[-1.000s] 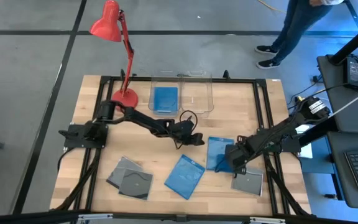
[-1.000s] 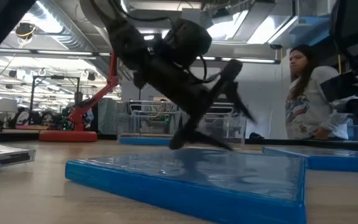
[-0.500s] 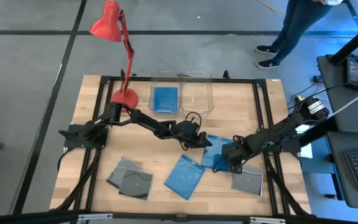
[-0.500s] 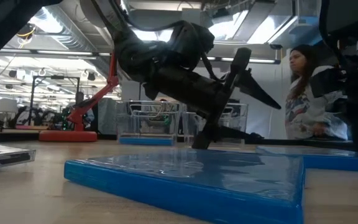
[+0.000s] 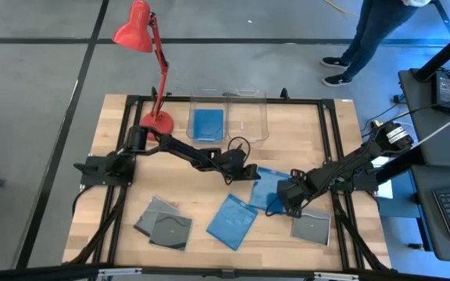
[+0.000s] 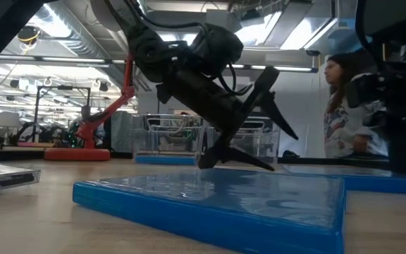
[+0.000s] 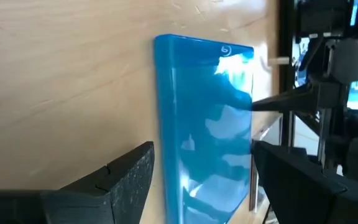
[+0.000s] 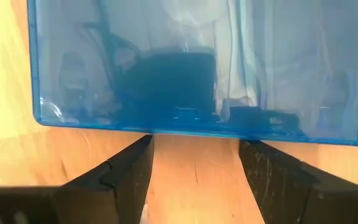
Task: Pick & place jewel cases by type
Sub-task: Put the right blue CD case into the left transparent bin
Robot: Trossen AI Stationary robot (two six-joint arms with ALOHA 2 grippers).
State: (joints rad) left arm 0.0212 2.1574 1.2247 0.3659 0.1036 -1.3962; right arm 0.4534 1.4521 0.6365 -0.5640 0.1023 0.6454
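Observation:
A blue jewel case (image 5: 266, 187) lies flat on the table's middle right. My left gripper (image 5: 250, 173) is open at its left end, one finger on either side of the case (image 7: 204, 112); whether they touch it I cannot tell. My right gripper (image 5: 284, 200) is open and points down just off the same case's near edge (image 8: 191, 124), touching nothing. A second blue case (image 5: 231, 221) lies flat near the front middle. Two grey cases (image 5: 164, 226) overlap at the front left. Another grey case (image 5: 311, 227) lies at the front right.
Two clear bins stand at the far middle: the left one (image 5: 207, 122) holds a blue case, and beside it is the right one (image 5: 248, 117). A red desk lamp (image 5: 156, 117) stands at the far left. A person (image 6: 347, 113) stands beyond the table's right side.
My left gripper swung a little toward the table's right edge and came back to where it was, still open. My right gripper has tipped more steeply downward at the blue case's near edge.

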